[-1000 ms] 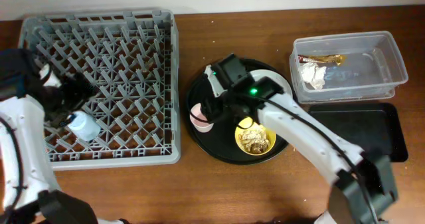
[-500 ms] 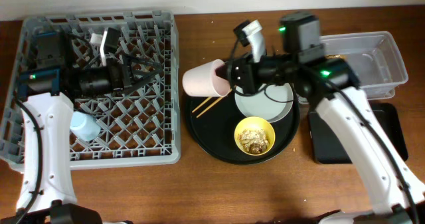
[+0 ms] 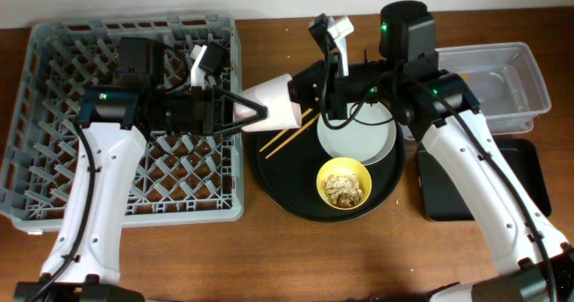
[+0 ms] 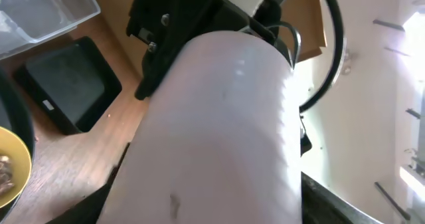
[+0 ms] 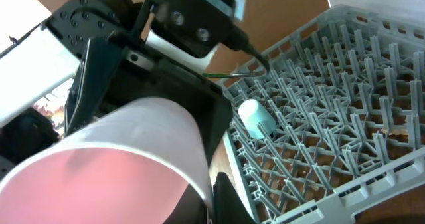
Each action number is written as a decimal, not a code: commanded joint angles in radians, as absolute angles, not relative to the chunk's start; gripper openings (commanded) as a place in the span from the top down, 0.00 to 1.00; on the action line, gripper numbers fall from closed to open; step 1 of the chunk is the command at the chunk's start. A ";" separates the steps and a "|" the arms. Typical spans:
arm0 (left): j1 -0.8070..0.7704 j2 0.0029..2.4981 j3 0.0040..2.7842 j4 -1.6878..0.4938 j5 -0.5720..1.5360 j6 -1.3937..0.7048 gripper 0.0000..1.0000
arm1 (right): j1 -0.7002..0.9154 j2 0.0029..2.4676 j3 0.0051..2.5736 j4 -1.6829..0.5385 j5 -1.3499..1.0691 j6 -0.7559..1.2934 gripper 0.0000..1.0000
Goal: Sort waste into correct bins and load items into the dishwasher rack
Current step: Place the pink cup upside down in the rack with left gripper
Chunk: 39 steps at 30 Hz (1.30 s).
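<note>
The right gripper (image 3: 303,94) is clamped on the pink cup (image 3: 276,105). The left gripper (image 3: 249,112) is spread wide around its base, apparently not yet gripping. Behind the left jaws the light-blue cup (image 5: 255,117) sits in the dishwasher rack (image 3: 54,60). The yellow bowl (image 3: 323,172), plate (image 3: 363,145) and chopsticks (image 3: 285,139) wait beneath the right jaws.

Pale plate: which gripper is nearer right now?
Right. The right gripper, holding the pink cup, sits just off the upper-left edge of the pale plate. The left gripper is farther left, beyond the cup, by the right rim of the dishwasher rack.
</note>
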<state>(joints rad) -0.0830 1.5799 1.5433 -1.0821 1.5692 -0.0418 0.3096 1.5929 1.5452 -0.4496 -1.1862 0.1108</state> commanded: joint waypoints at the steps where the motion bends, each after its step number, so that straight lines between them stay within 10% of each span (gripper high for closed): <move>1: -0.097 1.567 1.558 -1.068 1.568 -0.036 0.45 | 0.310 1.607 1.543 -0.455 -1.174 0.140 0.91; 3: -0.097 1.567 1.558 -1.058 1.533 -0.037 0.47 | 0.316 1.607 1.543 -0.468 -1.177 0.140 0.38; 5: -0.095 1.567 1.558 -1.055 1.468 -0.037 0.47 | 0.310 1.600 1.543 -0.475 -1.177 0.140 0.16; 10: 0.051 1.564 1.558 -1.067 1.178 -0.148 0.47 | 0.210 1.554 1.543 -0.528 -1.159 0.209 0.10; 18: 0.222 1.539 1.549 -1.287 0.166 -0.356 0.47 | 0.373 1.575 1.543 -1.105 -0.327 0.268 0.05; 32: 0.176 1.539 1.198 -1.048 0.160 -0.438 0.45 | 0.392 1.584 1.543 -1.108 -0.327 0.271 0.04; 36: 0.173 1.538 1.229 -1.060 0.162 -0.445 0.01 | 0.392 1.584 1.543 -1.114 -0.327 0.271 0.02; 39: 0.173 1.538 1.436 -1.177 0.161 -0.443 0.01 | 0.392 1.584 1.543 -1.113 -0.311 0.271 0.01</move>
